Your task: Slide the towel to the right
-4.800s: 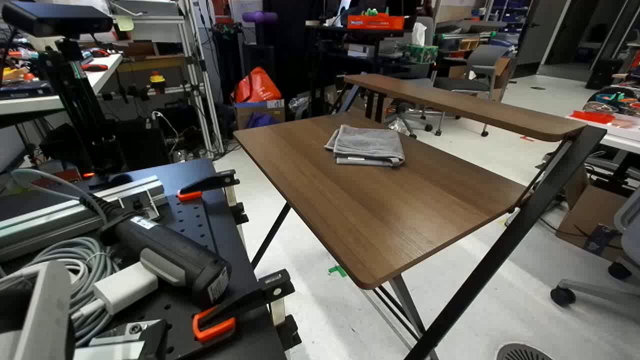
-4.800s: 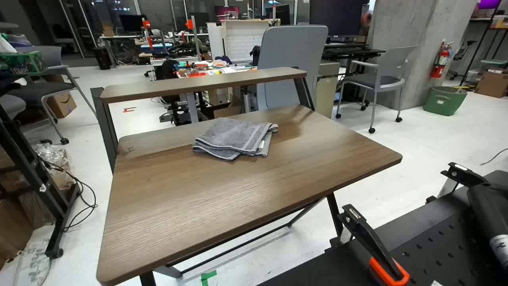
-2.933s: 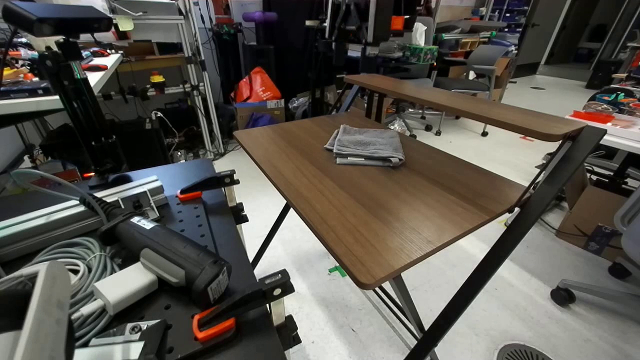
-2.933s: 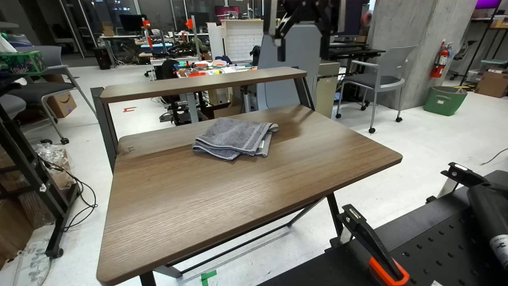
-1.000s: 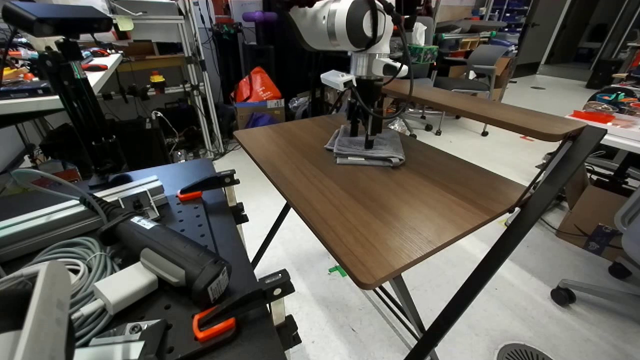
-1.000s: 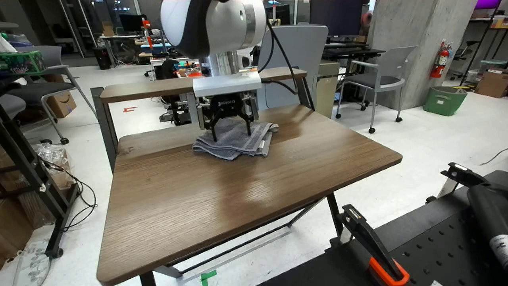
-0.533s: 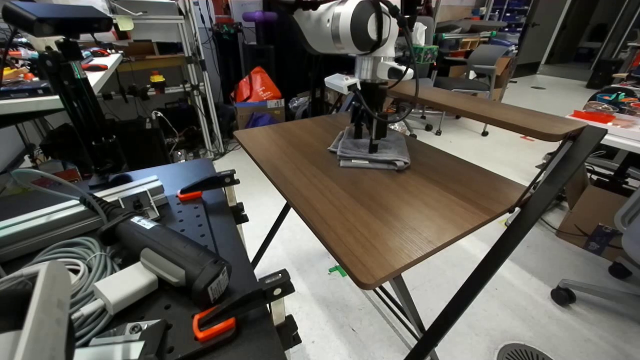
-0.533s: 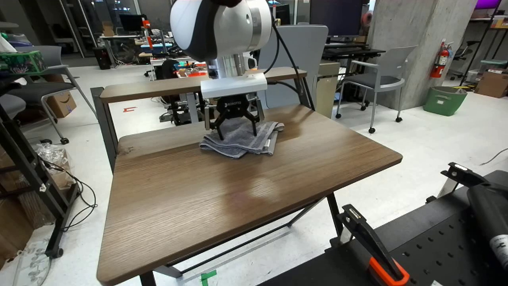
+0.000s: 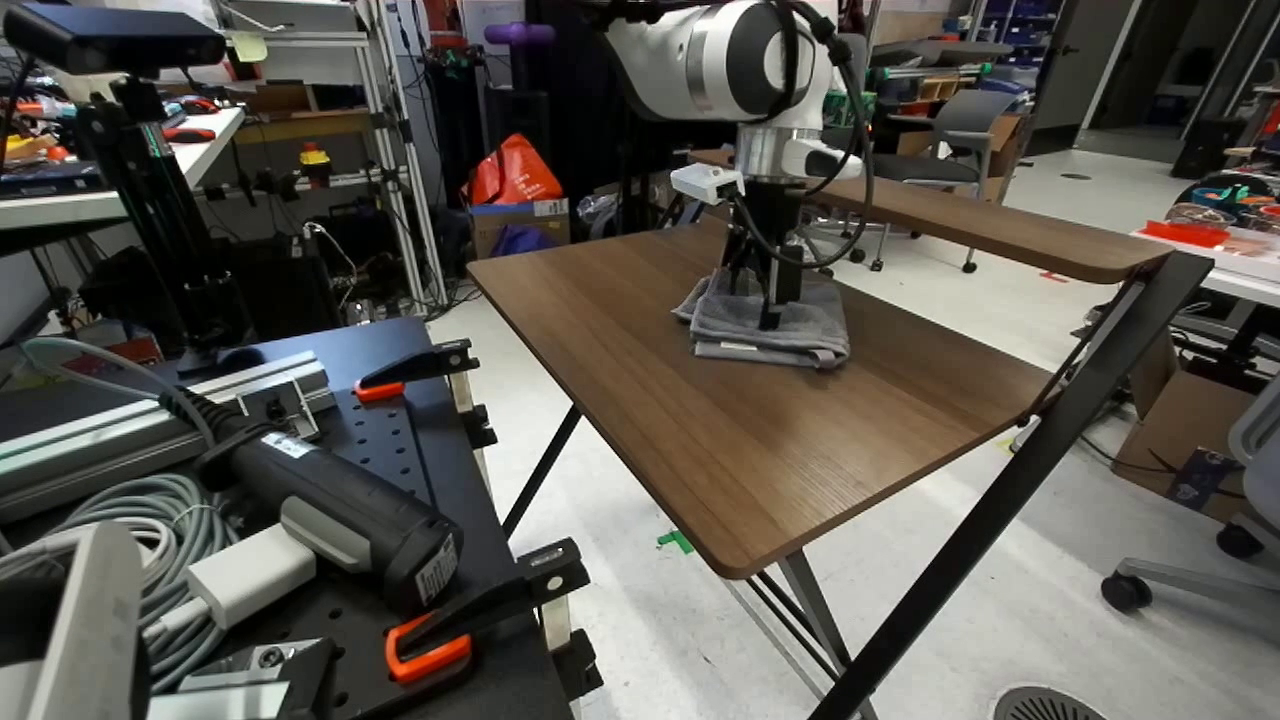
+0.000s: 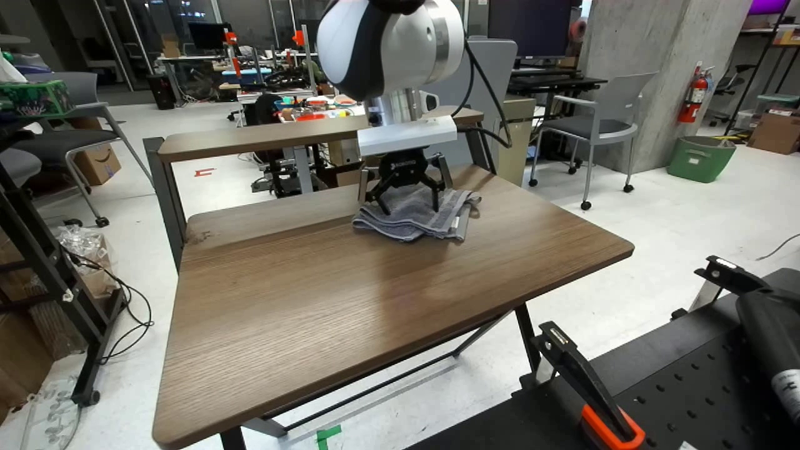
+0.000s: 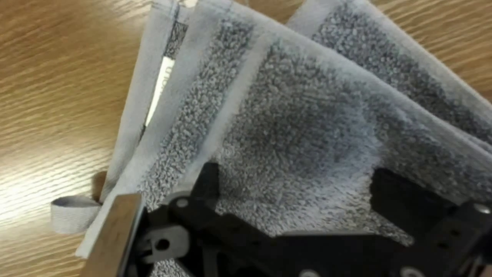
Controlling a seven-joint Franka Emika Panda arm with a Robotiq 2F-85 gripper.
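The towel, a grey folded cloth with pale stripes, lies flat on the brown wooden table. It shows in both exterior views (image 9: pixel 818 325) (image 10: pixel 415 230) and fills most of the wrist view (image 11: pixel 300 96). My gripper points straight down onto the towel in both exterior views (image 9: pixel 752 305) (image 10: pixel 411 211). Its fingers are spread wide, and both tips touch or press on the towel's top. In the wrist view the open gripper (image 11: pixel 294 173) has towel cloth between and under its fingers. The fingers hide part of the towel.
The table (image 9: pixel 600 300) has a raised shelf (image 10: pixel 250 140) along one long side, close to the arm. A black bench (image 10: pixel 675 387) with orange-handled clamps (image 9: pixel 430 650) stands beside the table. Chairs and other desks stand around.
The gripper came down from above onto the towel. Over the last second, gripper and towel slid together to the right in both exterior views. The fingers stayed apart.
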